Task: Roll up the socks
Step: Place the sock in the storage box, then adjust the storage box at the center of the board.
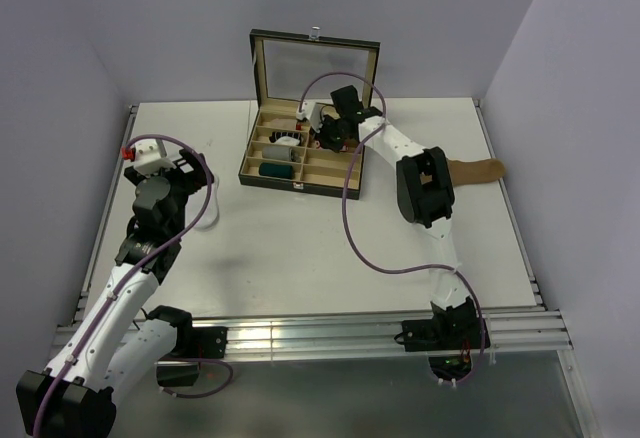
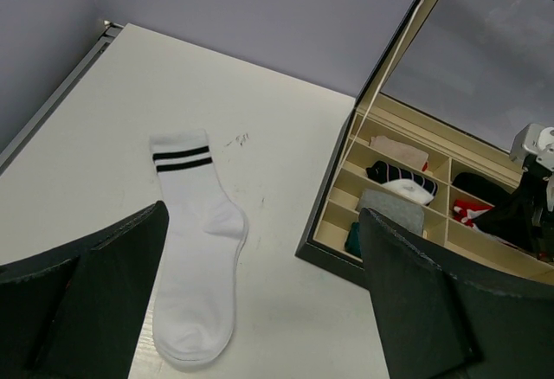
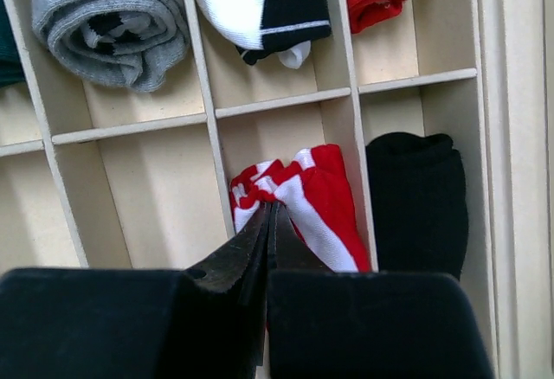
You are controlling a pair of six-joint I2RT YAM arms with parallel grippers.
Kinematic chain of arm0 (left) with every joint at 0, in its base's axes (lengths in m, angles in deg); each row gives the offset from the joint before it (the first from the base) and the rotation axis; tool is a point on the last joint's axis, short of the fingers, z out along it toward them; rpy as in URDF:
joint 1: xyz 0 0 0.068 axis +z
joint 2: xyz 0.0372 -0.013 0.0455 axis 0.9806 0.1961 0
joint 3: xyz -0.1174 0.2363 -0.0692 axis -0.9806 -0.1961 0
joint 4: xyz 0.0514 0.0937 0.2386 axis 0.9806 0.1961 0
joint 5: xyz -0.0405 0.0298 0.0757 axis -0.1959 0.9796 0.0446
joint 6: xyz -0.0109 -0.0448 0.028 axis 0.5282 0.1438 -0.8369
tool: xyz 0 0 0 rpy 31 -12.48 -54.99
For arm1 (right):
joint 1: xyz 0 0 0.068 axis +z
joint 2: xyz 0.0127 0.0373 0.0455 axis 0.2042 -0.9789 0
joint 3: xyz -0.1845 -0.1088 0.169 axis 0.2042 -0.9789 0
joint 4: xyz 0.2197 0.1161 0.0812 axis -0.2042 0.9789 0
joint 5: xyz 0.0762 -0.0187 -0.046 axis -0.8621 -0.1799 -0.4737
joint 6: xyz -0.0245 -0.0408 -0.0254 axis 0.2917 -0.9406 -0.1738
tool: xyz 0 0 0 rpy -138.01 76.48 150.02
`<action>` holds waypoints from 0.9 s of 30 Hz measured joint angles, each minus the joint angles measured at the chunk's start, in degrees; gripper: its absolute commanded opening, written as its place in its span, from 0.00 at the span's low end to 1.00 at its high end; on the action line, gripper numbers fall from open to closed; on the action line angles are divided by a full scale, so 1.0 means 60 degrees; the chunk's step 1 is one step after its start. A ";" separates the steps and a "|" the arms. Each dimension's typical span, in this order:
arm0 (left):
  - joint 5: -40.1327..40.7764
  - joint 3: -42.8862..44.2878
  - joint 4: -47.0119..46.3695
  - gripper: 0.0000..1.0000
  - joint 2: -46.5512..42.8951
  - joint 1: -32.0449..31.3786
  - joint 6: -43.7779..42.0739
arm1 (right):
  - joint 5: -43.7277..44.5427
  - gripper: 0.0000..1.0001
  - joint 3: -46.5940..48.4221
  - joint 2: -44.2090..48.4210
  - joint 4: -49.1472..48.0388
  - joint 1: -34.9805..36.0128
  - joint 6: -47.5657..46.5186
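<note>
Your left jaws hang wide apart over the white sock (image 2: 195,258) lying flat on the counter (image 1: 300,258), your right jaws are pressed together at the red-striped sock (image 3: 316,202) in the box (image 1: 300,180), and the tan sock (image 1: 478,171) lies at the right.

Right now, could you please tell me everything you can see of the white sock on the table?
The white sock looks like soft knit fabric, with two black stripes just below the cuff. It lies flat and unrolled on the table, cuff farthest from the left wrist camera, heel bulging toward the box beside it. Only the table touches it; the open left fingers hang above, clear of it.
</note>
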 measured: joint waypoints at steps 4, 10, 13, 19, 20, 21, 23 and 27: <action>-0.0004 0.0000 -0.0004 0.96 0.0015 0.0022 0.0000 | 0.0171 0.00 0.0073 -0.0018 -0.0004 0.0022 -0.0004; -0.0033 0.0000 0.0004 0.96 0.0044 0.0033 0.0004 | 0.0262 0.00 0.0091 0.0000 -0.0029 0.0044 -0.0025; -0.0058 0.0000 0.0004 0.96 0.0040 0.0040 0.0015 | 0.0393 0.00 -0.0404 0.0357 -0.0357 0.0044 0.0091; -0.0095 0.0004 0.0029 0.97 -0.0106 0.0047 0.0076 | 0.1064 0.07 -0.2146 0.2164 -0.1377 0.0044 0.1402; -0.0087 0.0022 0.0069 0.97 -0.0131 0.0058 0.0098 | 0.1206 0.09 -0.2426 0.2532 -0.1599 0.0044 0.1745; -0.0076 0.0051 0.0113 0.97 -0.0135 0.0069 0.0113 | 0.1362 0.14 -0.2641 0.2889 -0.1774 0.0044 0.2087; -0.0036 0.0146 0.0295 0.97 -0.0124 0.0095 0.0171 | 0.1814 0.21 -0.2925 0.3552 -0.2098 0.0044 0.3045; 0.0058 0.0328 0.0645 0.97 -0.0135 0.0138 0.0310 | 0.3056 0.28 -0.3089 0.4481 -0.2463 0.0029 0.5340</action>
